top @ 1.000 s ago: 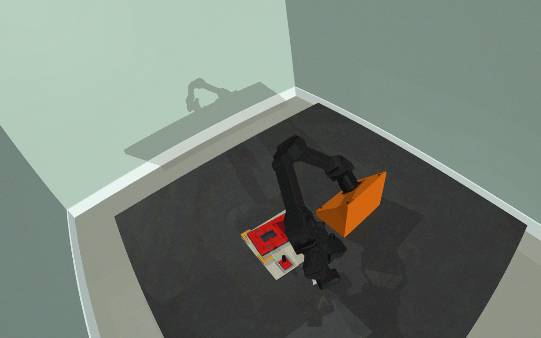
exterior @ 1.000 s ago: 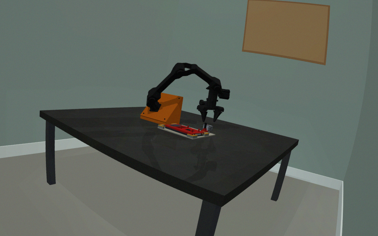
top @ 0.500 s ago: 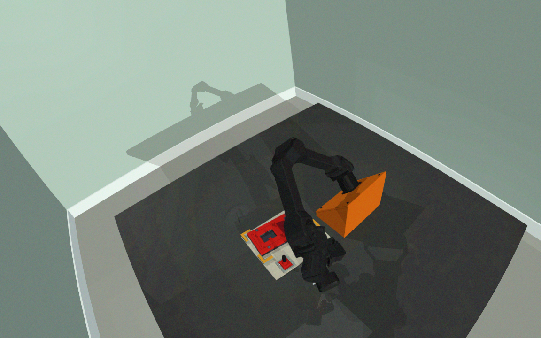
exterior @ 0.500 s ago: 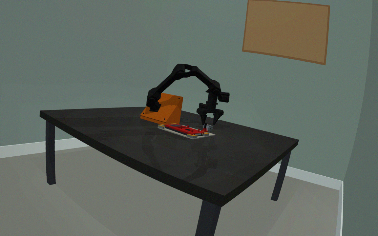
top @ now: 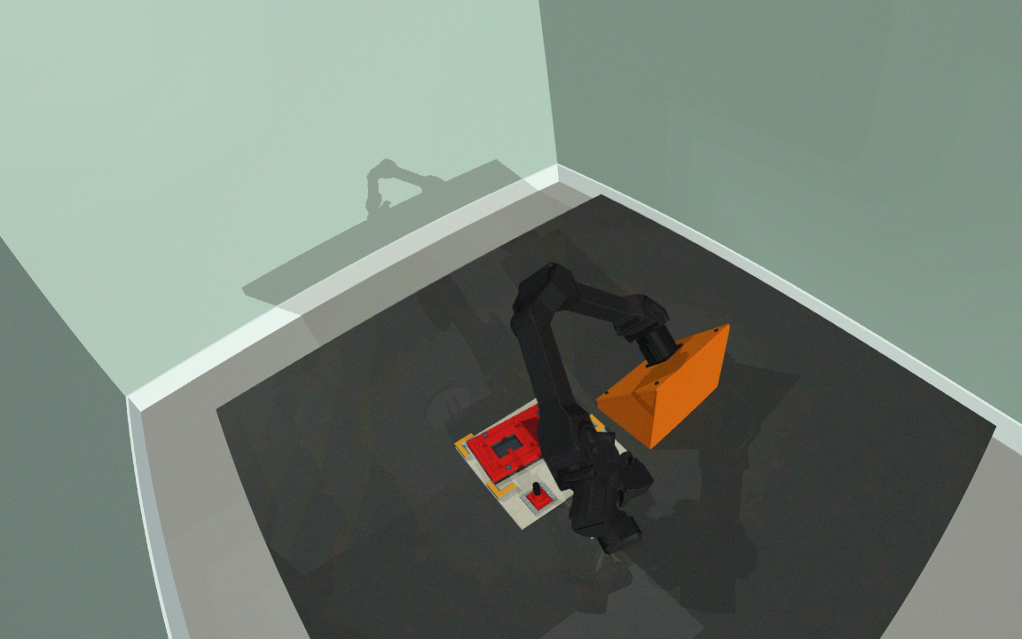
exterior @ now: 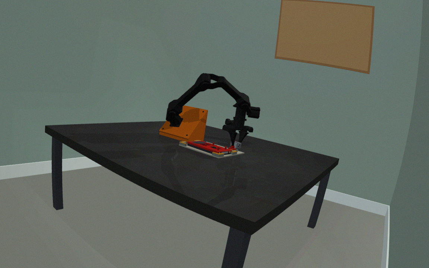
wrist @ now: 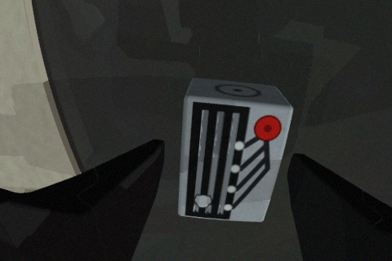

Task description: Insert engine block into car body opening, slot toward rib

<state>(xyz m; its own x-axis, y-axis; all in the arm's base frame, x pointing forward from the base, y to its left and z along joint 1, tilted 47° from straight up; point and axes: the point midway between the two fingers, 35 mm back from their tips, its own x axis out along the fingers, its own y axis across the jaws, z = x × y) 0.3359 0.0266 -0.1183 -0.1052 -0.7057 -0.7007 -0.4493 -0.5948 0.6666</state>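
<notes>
The engine block (exterior: 237,145) (wrist: 234,151) is a pale grey box with black slots and a red disc on the face toward the wrist camera. It stands on the table beside the base plate. My gripper (exterior: 236,143) (wrist: 229,158) is partly open, its fingertips on either side of the block, with a gap at each side in the wrist view. The red car body (top: 488,458) (exterior: 222,149) lies on the plate, its dark opening (top: 508,446) uncovered. The arm hides the block and fingertips in the top view. The rib is too small to make out.
The pale base plate (top: 516,509) (wrist: 20,130) has yellow corner brackets. A red piece with a black knob (top: 538,498) stands upright on it near the block. The orange wedge mount (top: 681,397) (exterior: 189,124) carries the arm's base behind the plate.
</notes>
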